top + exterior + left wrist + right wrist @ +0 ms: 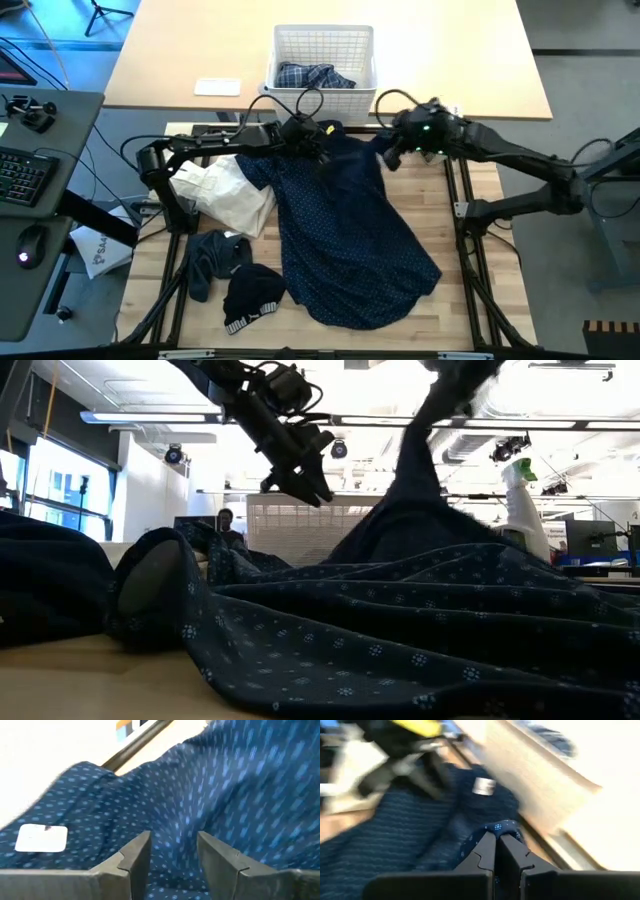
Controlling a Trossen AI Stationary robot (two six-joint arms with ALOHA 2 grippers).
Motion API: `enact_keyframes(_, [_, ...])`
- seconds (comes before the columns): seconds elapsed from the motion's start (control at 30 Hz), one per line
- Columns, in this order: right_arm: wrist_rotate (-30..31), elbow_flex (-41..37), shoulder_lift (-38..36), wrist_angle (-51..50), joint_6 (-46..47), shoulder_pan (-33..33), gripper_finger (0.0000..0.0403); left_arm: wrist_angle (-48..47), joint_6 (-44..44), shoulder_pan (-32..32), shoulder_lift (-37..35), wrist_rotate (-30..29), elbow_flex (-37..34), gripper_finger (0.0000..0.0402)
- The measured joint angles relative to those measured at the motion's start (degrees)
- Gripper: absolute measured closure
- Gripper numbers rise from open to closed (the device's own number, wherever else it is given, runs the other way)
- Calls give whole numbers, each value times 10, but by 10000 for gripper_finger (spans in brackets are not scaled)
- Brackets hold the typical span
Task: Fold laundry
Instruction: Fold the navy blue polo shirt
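Spreading step: navy dotted shirt (345, 235) sprawled mid-table. Right gripper (497, 851) clamped on its far edge, lifting. Left gripper (174, 851) jaws apart, hovering over collar area, gripping nothing. Next: needs 2nd pinch before pulling flat.

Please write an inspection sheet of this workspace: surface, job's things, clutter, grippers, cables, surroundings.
Surface: wooden table, mostly covered by clothes.
Job's things: navy dotted shirt spread in the middle; plaid shirt in the white basket; dark pieces at the front left; cream cloth at the left.
Clutter: white card beside the basket.
Grippers: left gripper open above the navy shirt; right gripper shut on the shirt's edge, lifting it.
Cables: black loops by the left arm.
Surroundings: keyboard, mouse, a person far behind.
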Motion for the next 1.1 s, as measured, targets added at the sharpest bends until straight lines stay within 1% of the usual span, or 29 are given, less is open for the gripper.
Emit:
enact_keyframes(0.1, [-111, -33, 43, 42, 5, 5, 401, -25, 1, 4, -16, -16, 0, 255])
enact_keyframes(0.2, [-227, -75, 90, 26, 26, 22, 399, -61, 6, 7, -28, -23, 0, 255])
enact_keyframes(0.23, [-256, -91, 102, 21, 36, 29, 396, -72, 6, 7, -31, -27, 0, 255])
enact_keyframes(0.3, [-305, -123, 123, 13, 45, 41, 386, -89, 6, 7, -38, -35, 0, 255])
enact_keyframes(0.37, [-340, -146, 140, -11, 44, 43, 364, -97, 6, 7, -41, -36, 0, 255])
enact_keyframes(0.5, [-384, -158, 140, -55, 53, 18, 296, -107, 7, 7, -39, -36, 0, 255])
enact_keyframes(0.6, [-391, -146, 131, -98, 74, -16, 241, -112, 6, 7, -40, -36, 0, 255])
enact_keyframes(0.67, [-375, -128, 129, -109, 102, -42, 213, -119, 7, 7, -40, -32, 0, 255])
enact_keyframes(0.7, [-351, -121, 129, -112, 125, -55, 203, -120, 7, 7, -40, -31, 0, 255])
enact_keyframes(0.77, [-281, -111, 135, -97, 178, -78, 191, -126, 7, 7, -40, -31, 0, 255])
enact_keyframes(0.83, [-241, -110, 146, -53, 210, -100, 189, -128, 7, 7, -40, -30, 0, 255])
enact_keyframes(0.9, [-224, -110, 169, -24, 227, -117, 194, -127, 11, 7, -40, -30, 0, 255])
enact_keyframes(1.03, [-196, -112, 235, -26, 239, -128, 215, -130, 16, 6, -40, -29, 0, 255])
enact_keyframes(1.1, [-194, -112, 265, -18, 237, -127, 227, -132, 16, 5, -40, -24, 0, 255])
